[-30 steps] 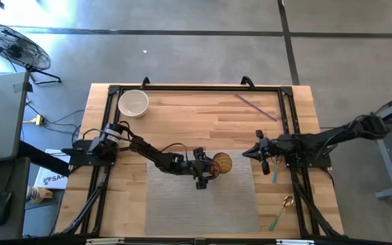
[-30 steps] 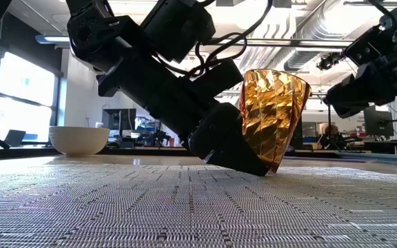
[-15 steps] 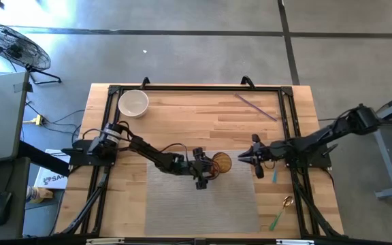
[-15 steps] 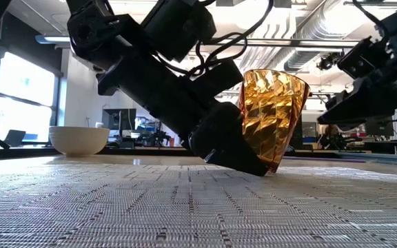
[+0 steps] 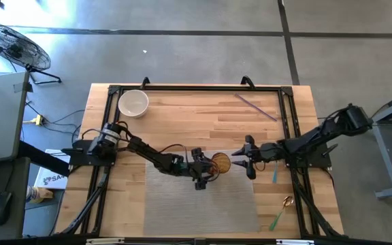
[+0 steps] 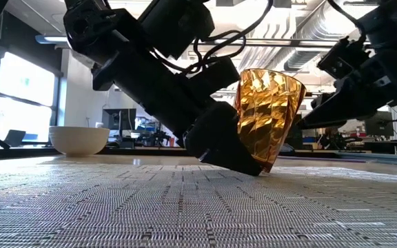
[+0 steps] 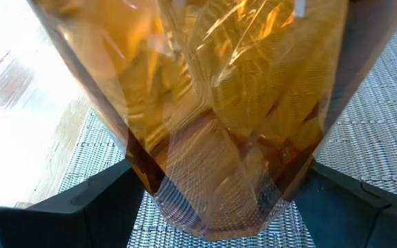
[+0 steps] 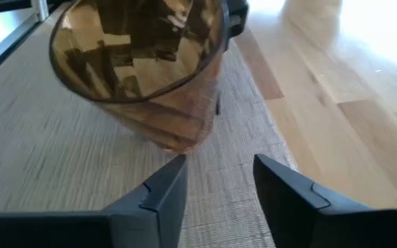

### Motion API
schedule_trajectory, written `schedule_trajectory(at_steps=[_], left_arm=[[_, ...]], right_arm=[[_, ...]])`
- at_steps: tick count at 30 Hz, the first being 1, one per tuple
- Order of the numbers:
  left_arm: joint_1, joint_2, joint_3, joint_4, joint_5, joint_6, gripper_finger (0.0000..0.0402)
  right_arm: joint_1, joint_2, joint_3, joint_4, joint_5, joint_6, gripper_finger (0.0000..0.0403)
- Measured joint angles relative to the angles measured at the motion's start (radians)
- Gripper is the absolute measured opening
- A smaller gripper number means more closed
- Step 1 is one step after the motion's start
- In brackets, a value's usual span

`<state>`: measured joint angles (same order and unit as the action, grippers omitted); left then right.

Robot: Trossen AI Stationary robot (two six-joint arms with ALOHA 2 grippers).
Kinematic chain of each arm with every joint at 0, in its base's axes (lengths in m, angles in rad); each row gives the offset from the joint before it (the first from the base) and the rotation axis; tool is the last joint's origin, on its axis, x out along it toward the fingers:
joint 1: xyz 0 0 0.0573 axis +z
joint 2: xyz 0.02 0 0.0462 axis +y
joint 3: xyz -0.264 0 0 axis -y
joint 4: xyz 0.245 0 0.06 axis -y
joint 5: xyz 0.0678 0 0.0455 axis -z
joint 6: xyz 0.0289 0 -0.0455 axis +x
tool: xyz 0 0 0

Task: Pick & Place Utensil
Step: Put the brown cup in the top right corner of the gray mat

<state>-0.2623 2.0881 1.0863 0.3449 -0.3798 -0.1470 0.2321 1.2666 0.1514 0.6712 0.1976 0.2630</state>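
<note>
Utensils unplaced: teal-handled spoon [image 5: 279,213] lies at tabletop's [image 5: 182,116] 4 o'clock corner, purple straw [image 5: 255,107] at 1 o'clock, neither touched; amber cup [image 5: 221,162] sits tilted on grey mat [image 5: 196,204] near centre, left gripper [image 5: 206,170] w/ fingers clamped on its base; right gripper [image 8: 216,180] just beside cup at 3 o'clock, fingers narrowly parted, holding nothing; white bowl [image 5: 133,103] at 11 o'clock, well apart; pick and place both appear left to do; tilted cup looks liable to tip.
</note>
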Motion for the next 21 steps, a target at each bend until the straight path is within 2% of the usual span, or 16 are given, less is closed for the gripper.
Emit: schedule_trajectory(at_steps=[8, 21], left_arm=[[0.000, 0.000, 0.000, -0.008, -0.001, -0.019, 0.0335], [0.000, 0.000, 0.000, -0.024, -0.013, -0.068, 0.0335]], right_arm=[[0.000, 0.095, 0.062, 0.006, -0.009, -0.033, 0.0189], [0.000, 0.096, 0.070, -0.001, -0.017, -0.056, 0.0191]])
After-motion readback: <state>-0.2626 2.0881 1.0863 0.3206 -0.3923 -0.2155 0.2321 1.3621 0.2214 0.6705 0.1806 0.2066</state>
